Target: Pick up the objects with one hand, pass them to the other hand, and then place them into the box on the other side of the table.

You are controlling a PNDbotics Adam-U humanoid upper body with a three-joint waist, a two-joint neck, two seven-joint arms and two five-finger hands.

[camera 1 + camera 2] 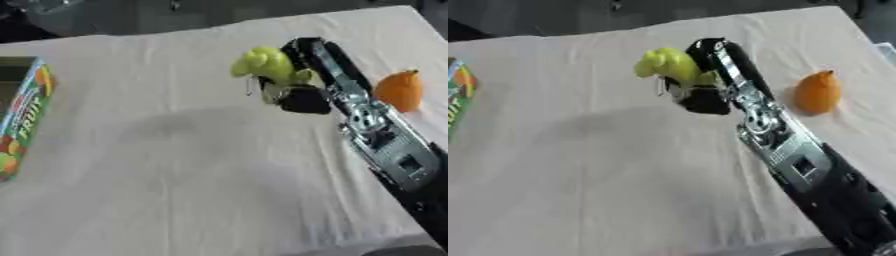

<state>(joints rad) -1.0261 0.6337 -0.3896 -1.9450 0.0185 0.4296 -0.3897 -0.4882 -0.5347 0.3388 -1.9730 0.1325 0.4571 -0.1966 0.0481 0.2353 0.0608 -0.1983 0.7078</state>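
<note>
The right arm [385,145] enters from the lower right corner and runs diagonally up toward the middle of the bench [175,175]. Its forearm shows silver plates with black casing nearest the camera. The bench is covered with a pale cream cloth [605,190], lightly creased, and a soft grey shadow lies on the cloth left of the arm, below the held object.

At the end of the arm, the right robot hand [297,92] has its fingers curled round a yellow-green object [262,64]. The object is lumpy and rounded; its exact kind cannot be told from these views. It is held above the cloth, lifted clear of the surface as judged by the separate shadow beneath it, and it stands out to the left and upper side of the robot hand.

Just to the right of the arm, an orange fruit-shaped object [400,90] rests on the cloth, with a small pointed tip at its top. It lies near the arm but apart from it.

At the left edge of the bench sits a box [22,115] with coloured fruit printing on its side wall and an open top. It is well apart from the held object.

Beyond the far edge of the bench the background is dark and indistinct.
</note>
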